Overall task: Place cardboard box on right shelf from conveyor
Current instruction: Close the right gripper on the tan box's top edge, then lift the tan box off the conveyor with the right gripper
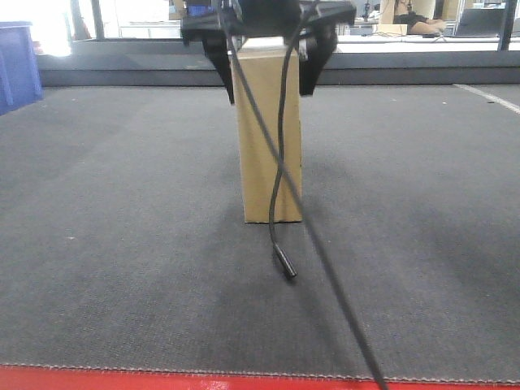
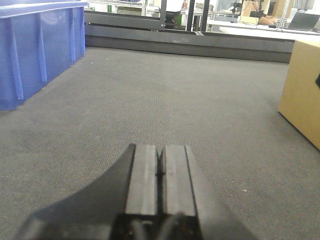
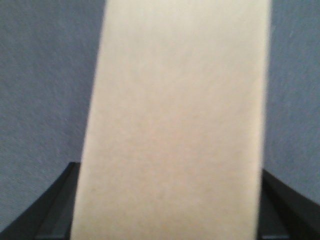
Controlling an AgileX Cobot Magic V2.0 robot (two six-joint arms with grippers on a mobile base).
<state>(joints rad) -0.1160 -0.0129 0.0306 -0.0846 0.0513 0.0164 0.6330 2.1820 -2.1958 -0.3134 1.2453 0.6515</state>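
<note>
The tan cardboard box (image 1: 268, 154) stands upright on the dark grey conveyor (image 1: 122, 244), about mid-belt. My right gripper (image 1: 268, 96) comes down over its top, with one black finger pressed against each narrow side. In the right wrist view the cardboard box (image 3: 172, 115) fills the space between the two fingers of that gripper (image 3: 167, 170). My left gripper (image 2: 160, 147) hovers low over the belt with its pads together and nothing between them. The cardboard box (image 2: 302, 95) shows at the right edge of that view. The right shelf is out of view.
A blue plastic bin (image 2: 35, 50) stands on the left, also seen as the blue bin (image 1: 16, 65). A black cable (image 1: 280, 203) dangles in front of the box. The belt's red front edge (image 1: 162, 380) runs along the bottom. A dark rail (image 1: 406, 75) borders the far side.
</note>
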